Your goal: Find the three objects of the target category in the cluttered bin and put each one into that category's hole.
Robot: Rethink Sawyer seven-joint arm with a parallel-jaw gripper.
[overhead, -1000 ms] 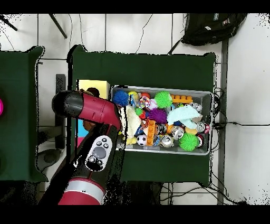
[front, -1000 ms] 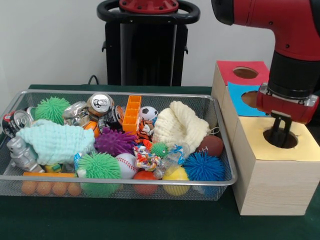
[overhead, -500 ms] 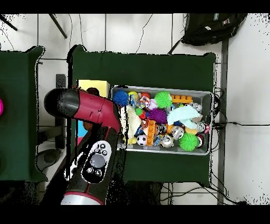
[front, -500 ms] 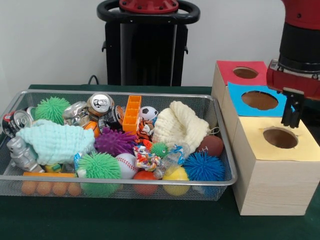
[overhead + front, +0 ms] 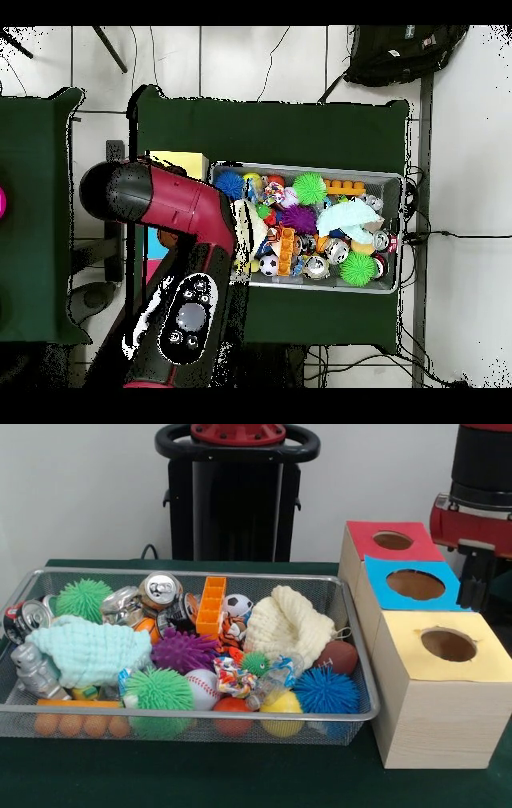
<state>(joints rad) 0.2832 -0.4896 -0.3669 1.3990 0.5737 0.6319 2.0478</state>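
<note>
Underneath, dark green table [image 5: 240,784].

Arm at frame's right edge, wrist vertical.
Gripper [image 5: 474,588] hangs pointing straight down from the red wrist; finger state unreadable. Overhead, the red arm [image 5: 165,200] bends at the elbow.

The wire-mesh metal bin [image 5: 349,664] holds shiny crushed cans [image 5: 162,589], knitted cloths [image 5: 288,624] and spiky rubbery balls [image 5: 324,690]; the box [image 5: 432,720] shows matt wood.
</note>
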